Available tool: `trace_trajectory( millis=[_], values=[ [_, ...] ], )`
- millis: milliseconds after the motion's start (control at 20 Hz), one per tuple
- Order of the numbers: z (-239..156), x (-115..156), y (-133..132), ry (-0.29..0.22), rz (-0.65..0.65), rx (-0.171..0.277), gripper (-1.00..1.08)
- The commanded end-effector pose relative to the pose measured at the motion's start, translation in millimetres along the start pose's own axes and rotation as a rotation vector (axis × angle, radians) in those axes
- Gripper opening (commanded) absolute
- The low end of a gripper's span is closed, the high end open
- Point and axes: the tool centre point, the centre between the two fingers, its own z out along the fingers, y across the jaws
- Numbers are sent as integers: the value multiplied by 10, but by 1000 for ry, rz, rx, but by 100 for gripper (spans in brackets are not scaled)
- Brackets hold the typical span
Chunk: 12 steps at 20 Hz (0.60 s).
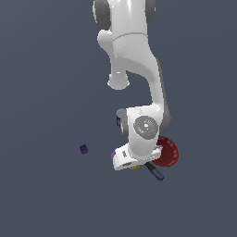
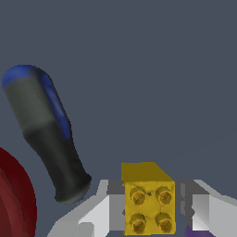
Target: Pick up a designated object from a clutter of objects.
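Jaws of gripper [image 2: 149, 208] pinching yellow block [image 2: 149, 203] from both sides, four studs facing wrist cam. Just beside: blue-handled screwdriver [image 2: 44, 134], red bowl [image 2: 14, 199] at frame edge. In exterior view, purple cube [image 1: 84, 149] well apart, toward exterior view's left.

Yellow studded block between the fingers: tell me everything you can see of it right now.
The small yellow studded block, like a plastic toy brick, shows four round studs in a two-by-two grid on the face toward the wrist camera, plus one plain side. It sits squarely between the gripper's grey fingers, which stand close against both its sides. In the exterior view only a yellow sliver shows under the white hand. Whether it is lifted cannot be told.
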Motion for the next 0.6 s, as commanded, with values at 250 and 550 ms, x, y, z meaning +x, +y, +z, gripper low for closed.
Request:
trace_trajectory(
  millis=[250, 550],
  values=[
    [-2, -1, 0, 0, 0, 0, -100],
    [-98, -53, 12, -1, 0, 0, -100]
  ],
)
